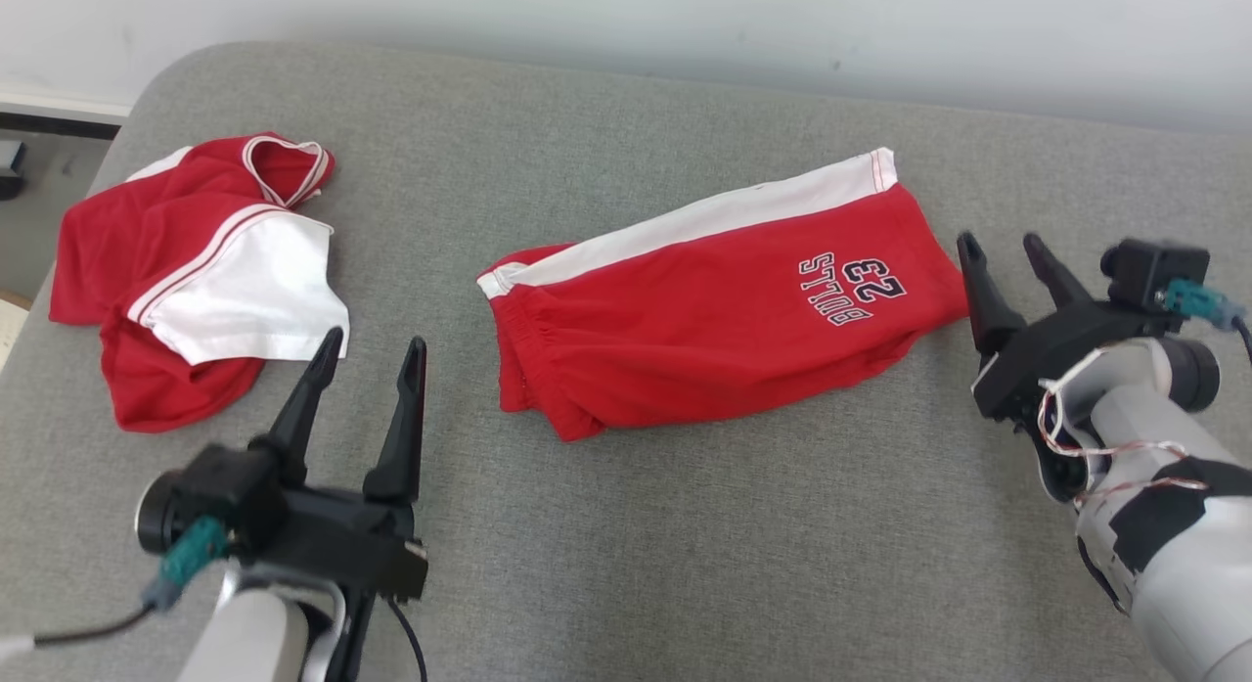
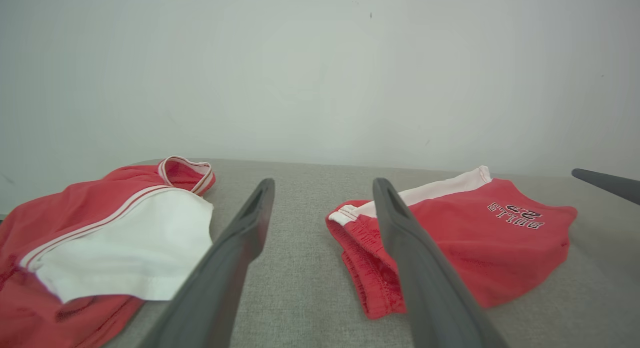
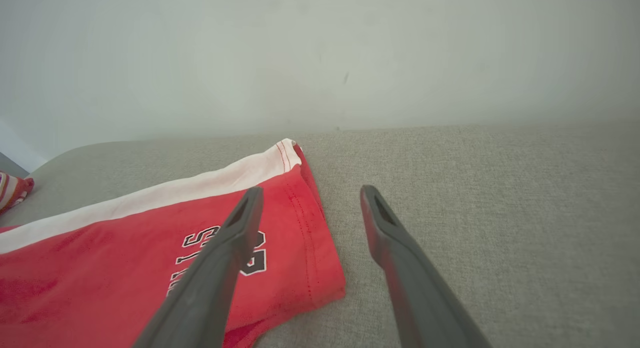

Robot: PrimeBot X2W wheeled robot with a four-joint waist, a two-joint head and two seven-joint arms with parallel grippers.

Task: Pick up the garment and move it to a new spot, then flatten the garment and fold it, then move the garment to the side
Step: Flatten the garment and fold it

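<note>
Red Bulls 23 shorts (image 1: 704, 320) folded, flat on grey fabric counter (image 1: 685, 545), mid head view, waistband toward 9 o'clock, white side stripe along 12 o'clock edge. Left tool (image 1: 377, 341) at 7 o'clock, fingers apart, empty, between shorts and crumpled red-white jersey (image 1: 196, 271) at 10 o'clock. Right tool (image 1: 1000, 242) at 3 o'clock, fingers apart, empty, just beside leg hem, contact unclear
</note>
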